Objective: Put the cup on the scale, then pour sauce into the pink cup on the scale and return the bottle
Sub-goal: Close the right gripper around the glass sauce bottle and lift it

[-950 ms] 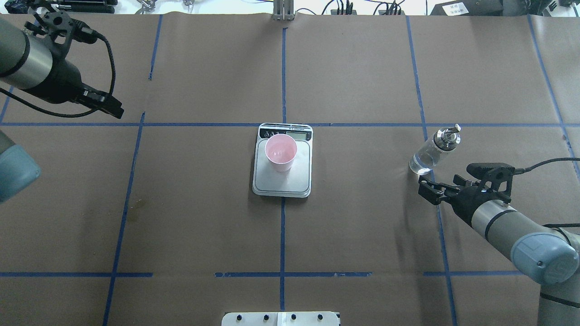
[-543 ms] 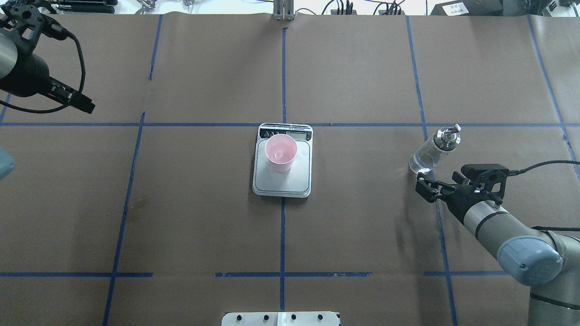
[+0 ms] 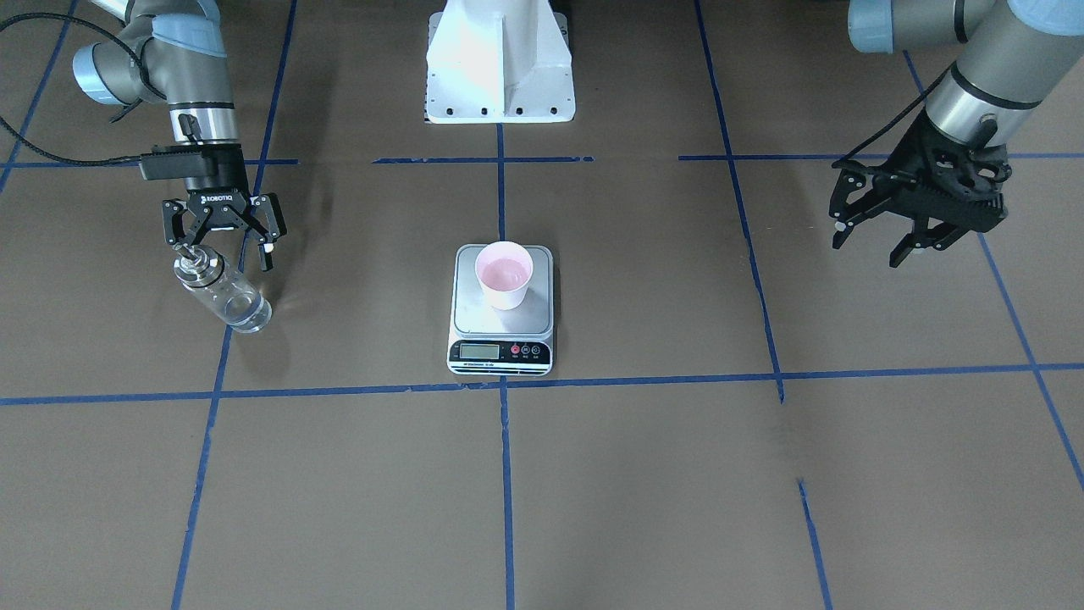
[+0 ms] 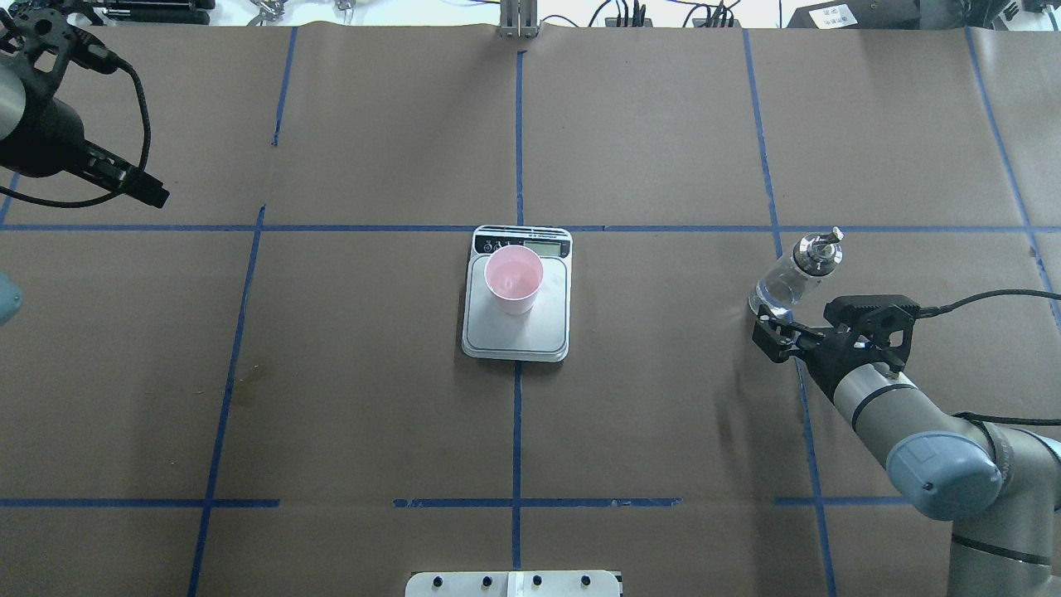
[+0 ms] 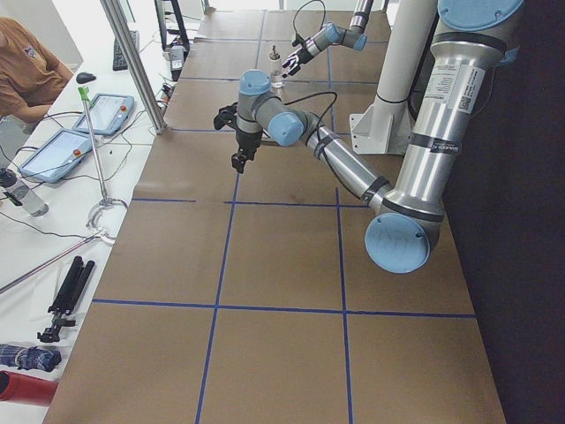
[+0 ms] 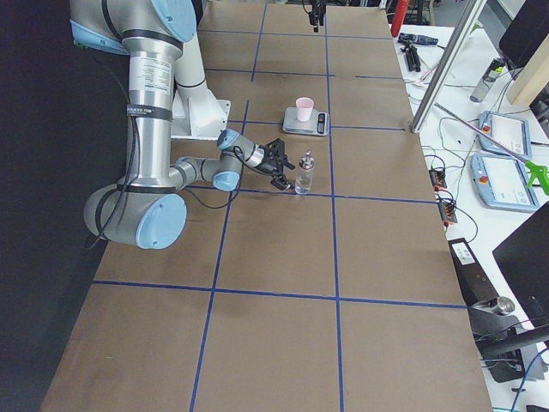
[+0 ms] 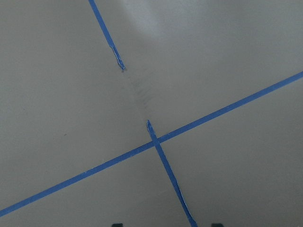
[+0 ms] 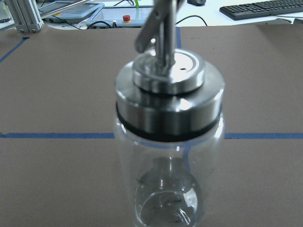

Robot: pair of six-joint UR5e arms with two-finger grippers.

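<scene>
The pink cup stands upright on the scale at the table's middle, toward the display end; both also show in the front view, cup and scale. The glass bottle with its metal cap and spout stands upright on the table to the right. My right gripper is open and empty, close against the bottle on the robot's side; the bottle fills the right wrist view. My left gripper is open and empty, far left, above bare table.
Brown paper with a blue tape grid covers the table. The white robot base is at the near edge. An aluminium post and cables lie along the far edge. Tablets and a person are beyond the table.
The left arm has drawn back toward the far left corner. The right gripper has barely moved, still close to the bottle. Cup, scale and bottle have not moved.
</scene>
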